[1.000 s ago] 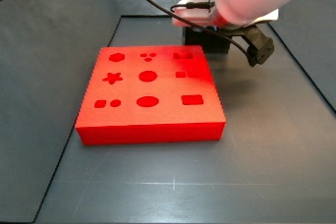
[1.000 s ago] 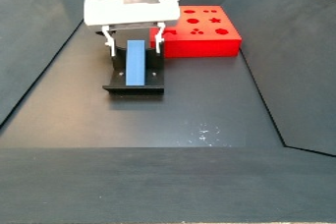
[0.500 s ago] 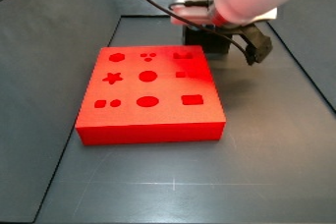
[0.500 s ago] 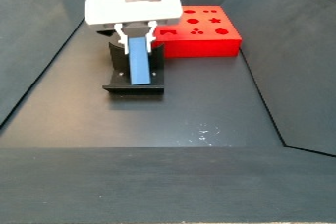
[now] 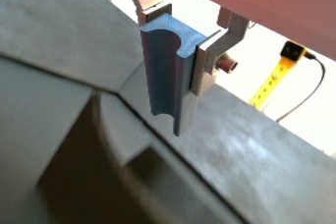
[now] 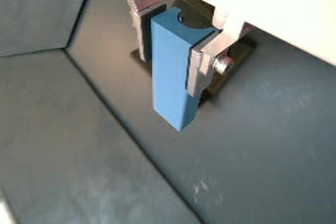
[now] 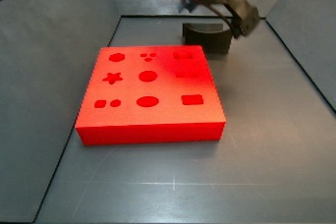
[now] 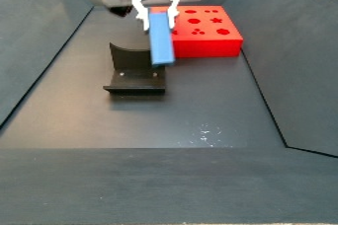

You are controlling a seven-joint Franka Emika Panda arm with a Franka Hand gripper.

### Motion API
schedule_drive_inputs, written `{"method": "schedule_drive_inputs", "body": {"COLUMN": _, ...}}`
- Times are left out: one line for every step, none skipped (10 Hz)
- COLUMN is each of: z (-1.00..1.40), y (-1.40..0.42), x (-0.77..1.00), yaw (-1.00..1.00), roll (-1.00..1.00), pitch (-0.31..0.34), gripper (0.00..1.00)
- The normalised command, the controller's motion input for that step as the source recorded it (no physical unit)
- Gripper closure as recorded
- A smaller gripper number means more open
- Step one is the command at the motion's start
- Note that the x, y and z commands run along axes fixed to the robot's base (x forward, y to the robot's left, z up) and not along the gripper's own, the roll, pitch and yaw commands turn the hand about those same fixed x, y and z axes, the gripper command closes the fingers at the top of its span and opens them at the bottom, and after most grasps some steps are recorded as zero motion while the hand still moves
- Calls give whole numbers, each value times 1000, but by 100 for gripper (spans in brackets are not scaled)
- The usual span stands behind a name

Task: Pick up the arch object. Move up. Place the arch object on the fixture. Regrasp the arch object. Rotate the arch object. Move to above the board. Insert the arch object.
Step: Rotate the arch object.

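Look at the gripper (image 8: pixel 158 10) in a side view. It hangs in the air above the dark floor, and its jaws are closed tight on the arch object (image 8: pixel 160 37). The blue block hangs down from the jaws, tipped a little, and touches nothing else. In both wrist views you can see a silver finger (image 5: pixel 210 53) pressed flat against the side of the arch object (image 5: pixel 168 71). In a wrist view the curved groove at the top end of the block shows. The same blue block (image 6: pixel 175 66) and a finger (image 6: pixel 202 69) show in the wrist view that looks down on the floor.

The fixture (image 8: pixel 136 71) sits on the floor below and a bit to the side of the block. Its scoop is bare, and the block is well clear of it. In a side view the fixture (image 7: pixel 207 36) stands just behind the far edge of the board (image 7: pixel 151 120), with a small gap between them. The gripper is blurry at the top of that view, so you cannot see the block there.

The board (image 8: pixel 227 41) lies flat, near the fixture. Nothing stands between the block and the board. The sloped dark walls (image 8: pixel 53 61) close in on both sides of the floor.

A yellow thing with a black cable (image 5: pixel 311 71) lies outside the walls in a wrist view.
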Motion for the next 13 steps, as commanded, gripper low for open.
{"method": "schedule_drive_inputs", "body": {"z": 1000, "y": 86, "x": -902, "yaw": -40, "roll": -118, "pitch": -90, "gripper": 100}}
{"method": "schedule_drive_inputs", "body": {"z": 1000, "y": 84, "x": -917, "yaw": -56, "roll": -128, "pitch": -87, "gripper": 100}}
{"method": "schedule_drive_inputs", "body": {"z": 1000, "y": 82, "x": -925, "yaw": -66, "roll": -132, "pitch": -85, "gripper": 100}}
{"method": "schedule_drive_inputs", "body": {"z": 1000, "y": 75, "x": -952, "yaw": -80, "roll": -138, "pitch": -77, "gripper": 100}}
{"method": "schedule_drive_inputs", "body": {"z": 1000, "y": 72, "x": -979, "yaw": -88, "roll": -136, "pitch": -67, "gripper": 100}}
{"method": "schedule_drive_inputs", "body": {"z": 870, "y": 57, "x": -903, "yaw": -89, "roll": -134, "pitch": -50, "gripper": 100}}
{"method": "schedule_drive_inputs", "body": {"z": 749, "y": 47, "x": -807, "yaw": -90, "roll": -131, "pitch": -43, "gripper": 100}}
{"method": "schedule_drive_inputs", "body": {"z": 499, "y": 26, "x": -611, "yaw": -85, "roll": -127, "pitch": -30, "gripper": 100}}
{"method": "schedule_drive_inputs", "body": {"z": 310, "y": 15, "x": -464, "yaw": -79, "roll": -121, "pitch": -19, "gripper": 100}}
{"method": "schedule_drive_inputs", "body": {"z": 68, "y": 8, "x": -263, "yaw": -72, "roll": -107, "pitch": -4, "gripper": 100}}
{"method": "schedule_drive_inputs", "body": {"z": 0, "y": 0, "x": 0, "yaw": -1000, "roll": -948, "pitch": -102, "gripper": 100}}
{"method": "schedule_drive_inputs", "body": {"z": 16, "y": 23, "x": 85, "yaw": -1000, "roll": -945, "pitch": -83, "gripper": 100}}
{"method": "schedule_drive_inputs", "body": {"z": 48, "y": 63, "x": -10, "yaw": -1000, "roll": -947, "pitch": -50, "gripper": 100}}
